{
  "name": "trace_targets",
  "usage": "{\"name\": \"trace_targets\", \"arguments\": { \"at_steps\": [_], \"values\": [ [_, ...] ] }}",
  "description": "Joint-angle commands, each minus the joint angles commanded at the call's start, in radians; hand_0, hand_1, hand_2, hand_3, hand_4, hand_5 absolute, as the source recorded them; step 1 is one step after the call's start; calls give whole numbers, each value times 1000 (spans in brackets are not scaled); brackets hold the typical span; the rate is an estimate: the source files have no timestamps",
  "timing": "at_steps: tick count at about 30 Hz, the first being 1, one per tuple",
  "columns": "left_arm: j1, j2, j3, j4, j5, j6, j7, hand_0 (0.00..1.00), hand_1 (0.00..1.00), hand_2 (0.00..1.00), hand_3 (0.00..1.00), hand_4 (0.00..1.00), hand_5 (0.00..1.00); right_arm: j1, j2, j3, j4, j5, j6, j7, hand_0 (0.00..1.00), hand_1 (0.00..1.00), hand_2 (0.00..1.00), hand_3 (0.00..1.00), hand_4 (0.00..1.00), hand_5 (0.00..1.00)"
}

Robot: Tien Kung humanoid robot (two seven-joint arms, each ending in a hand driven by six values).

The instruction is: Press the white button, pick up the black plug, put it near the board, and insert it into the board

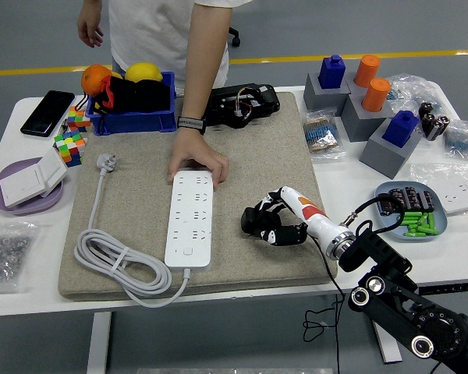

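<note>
On the beige felt mat, right of its middle, the black plug (259, 220) sits clasped in the robot's right hand (274, 222) — the white-and-black fingers (271, 234) curl around it, low over the mat (249, 148). The hand's white forearm with an orange patch runs back to the black arm at the picture's lower right corner.

Just left of the plug, apart from it, lies the long white power strip board (191, 218), lengthwise on the mat, its white button near the near end. A person's hand (197, 162) presses flat on the board's far end, a dark band on the wrist. The board's white cable (117, 261) loops in a coil at the mat's left — its white plug head (106, 162) rests farther back.

A blue bin with fruit stands on the mat's far left corner. Beyond the mat on the white desk (351, 187): a black phone (47, 112) and grey blocks with blue and orange pegs (359, 97) at the far right.
</note>
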Motion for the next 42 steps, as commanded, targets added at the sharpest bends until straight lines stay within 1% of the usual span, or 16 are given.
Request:
{"name": "trace_targets", "arguments": {
  "at_steps": [5,6,11,12,17,18,29,30,41,42],
  "values": [
    [0,-1,-2,0,1,0,0,653,643,644,685,583,26,4,2,1,-5,1,0,0,604,637,610,409,855,18],
    [0,-1,-3,0,1,0,0,653,643,644,685,583,26,6,3,1,-7,1,1,-1,605,638,611,476,859,12],
    [-2,-1,-2,0,-3,1,-1,653,643,644,685,583,26,10,3,-1,-16,1,5,-7,605,638,611,476,859,12],
    [-2,-2,-2,0,-3,1,-1,653,643,644,685,583,26,11,3,-2,-17,0,5,-8,607,640,619,522,842,2],
    [-2,-2,-3,0,-4,2,-2,653,643,644,685,583,26,13,4,-6,-23,0,6,-10,607,640,619,522,842,2],
    [-2,-3,-3,0,-4,2,-2,652,643,643,685,583,26,13,4,-6,-25,1,6,-10,611,642,624,545,832,2],
    [-5,-2,-6,0,-4,3,-3,652,643,643,685,584,26,12,0,-10,-40,13,4,-1,611,642,623,532,835,2],
    [-5,-2,-5,0,-4,3,-3,652,643,644,685,583,26,12,0,-10,-39,13,4,0,605,637,615,513,841,2],
    [-5,-3,-8,0,-1,2,-2,651,643,642,685,583,26,13,-1,-5,-21,12,5,7,594,629,609,505,842,2],
    [-5,-3,-9,0,0,2,-2,651,643,641,684,584,27,13,-1,-4,-21,12,5,7,606,637,616,508,841,2]
  ]
}}
